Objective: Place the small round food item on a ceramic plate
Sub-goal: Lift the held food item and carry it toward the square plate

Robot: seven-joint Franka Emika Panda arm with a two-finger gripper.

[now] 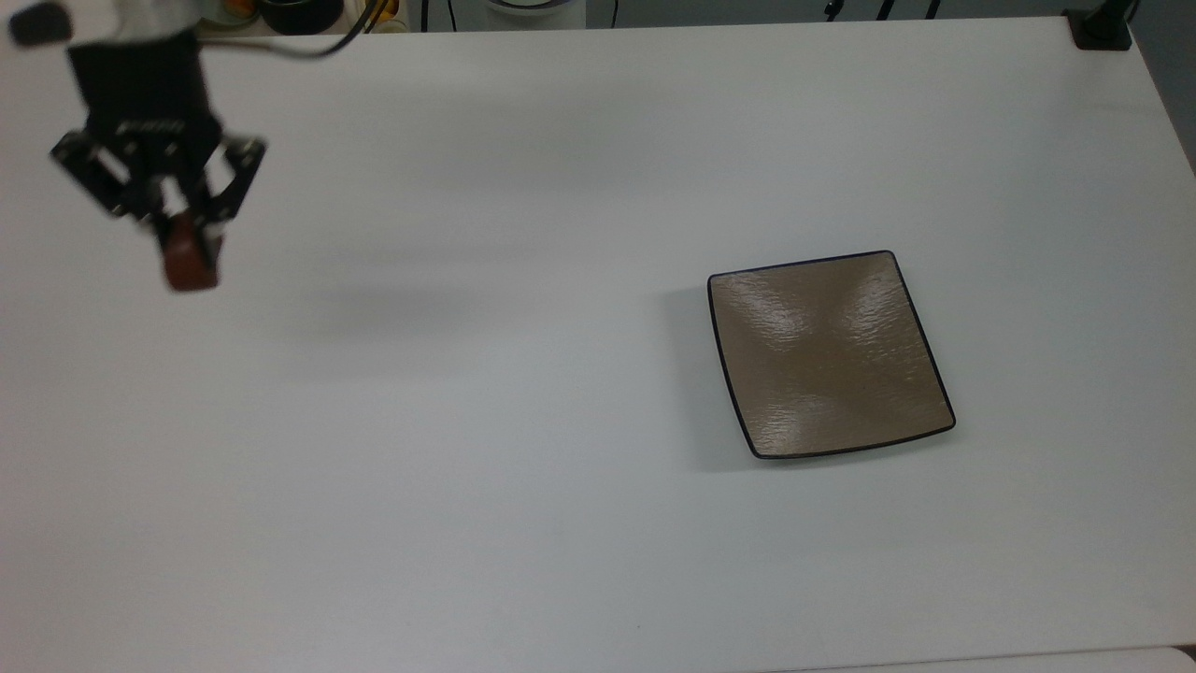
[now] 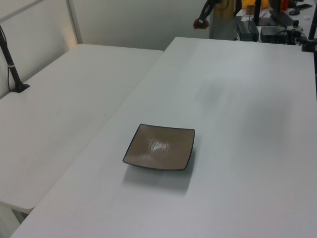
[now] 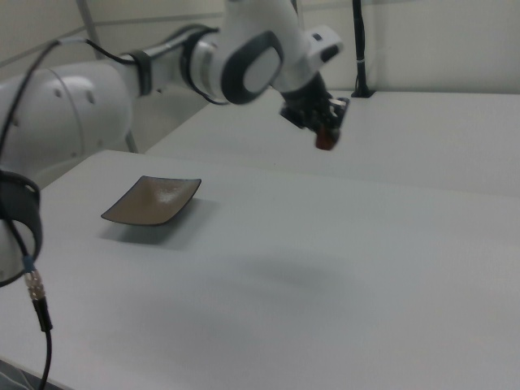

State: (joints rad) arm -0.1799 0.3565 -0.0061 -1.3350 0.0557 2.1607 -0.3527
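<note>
My gripper [image 1: 187, 234] hangs high above the white table at the top view's upper left, shut on the small round food item [image 1: 191, 264], a dark reddish-brown chunk sticking out below the fingertips. The same chunk [image 2: 200, 22] shows at the top of the left view, and under my gripper [image 3: 325, 130] in the right view as the food item [image 3: 325, 140]. The ceramic plate [image 1: 828, 353], square and tan-brown with a dark rim, lies bare on the table far to the top view's right; it shows too as the plate [image 2: 159, 147] and the plate [image 3: 152, 200].
The white table [image 1: 523, 467] spreads wide between gripper and plate. A black post base [image 1: 1101, 28] sits at the top view's far right corner. A second white table [image 2: 59, 109] adjoins on the left view's left, with a black stand [image 2: 12, 69] on it.
</note>
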